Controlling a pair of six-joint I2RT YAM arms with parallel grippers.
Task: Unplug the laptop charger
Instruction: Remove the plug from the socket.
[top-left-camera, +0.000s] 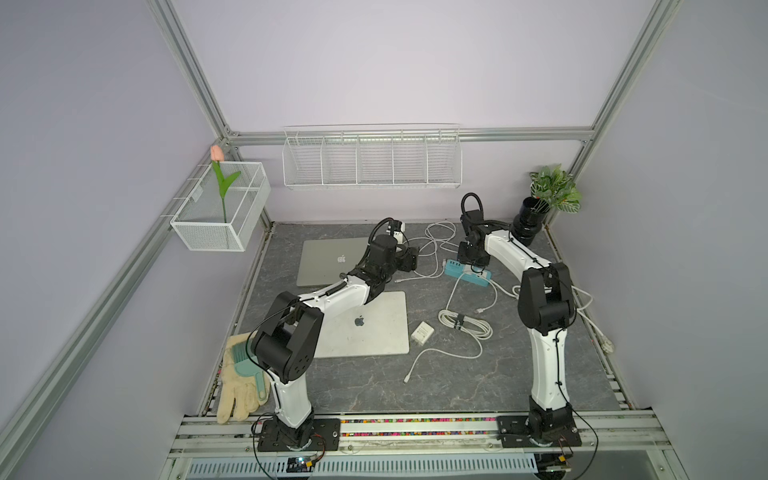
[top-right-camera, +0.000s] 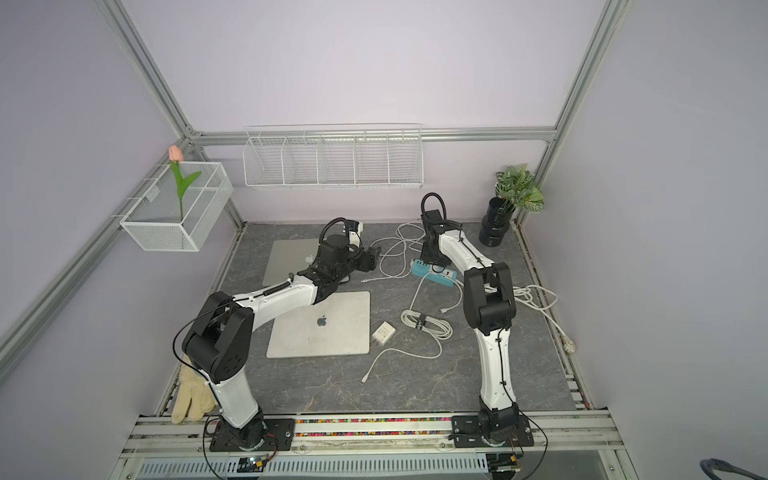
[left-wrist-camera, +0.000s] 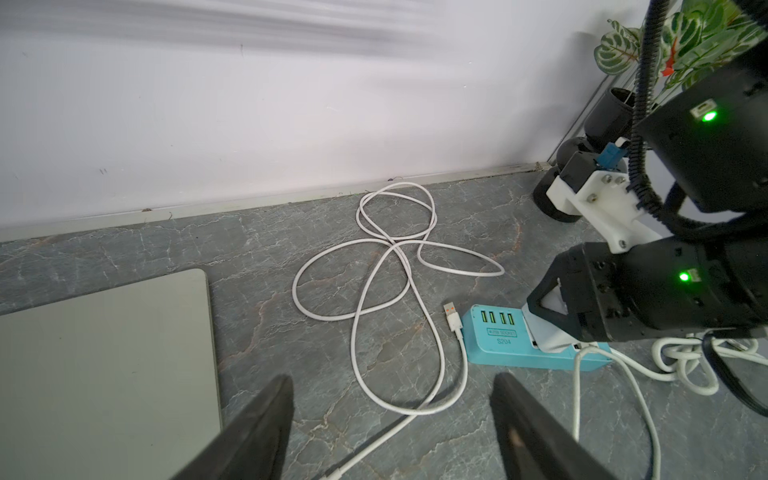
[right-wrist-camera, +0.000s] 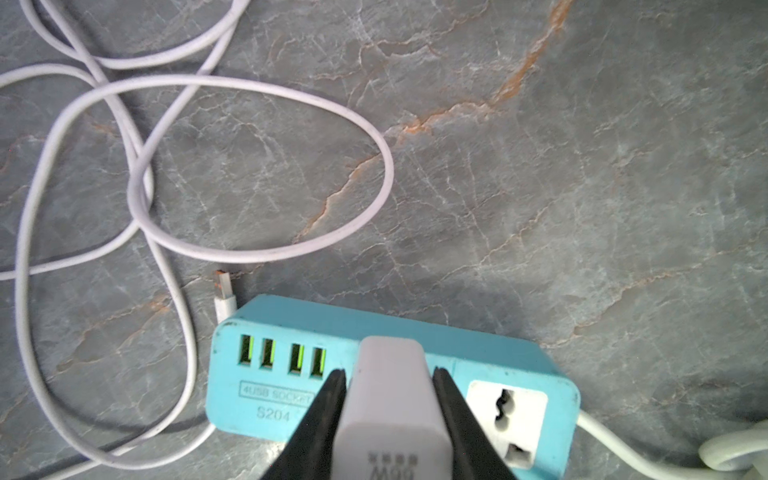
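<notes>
The right gripper (right-wrist-camera: 388, 376) is clamping the white charger (right-wrist-camera: 390, 419) by its two flanks, with its black fingers (right-wrist-camera: 316, 424) lying against the plastic. The charger is standing plugged into a socket of the blue strip (right-wrist-camera: 374, 320) toward the back of the table (top-left-camera: 457, 395). The left gripper (left-wrist-camera: 392, 378) is hanging open and empty beside the grey laptop (left-wrist-camera: 104, 353). Its jaws are spread wide above a loose white cable (left-wrist-camera: 395, 249), near the strip but not touching it. A second white adapter (top-left-camera: 422, 332) is lying unplugged in front, beside the silver laptop (top-left-camera: 365, 328), and looks to be no part of the job. By the look of it, the grasp is the step in hand and the pull has not begun, since the charger's base is sitting flush in the strip. The next move is likely calling for a straight lift along the line of the prongs, without rocking. The strip is lying free on the table with nothing pinning it, so it may rise with the charger unless the left arm is pressing it down. The cord looped over the strip, trailing toward the front, is not the charger's and should not need to follow.
</notes>
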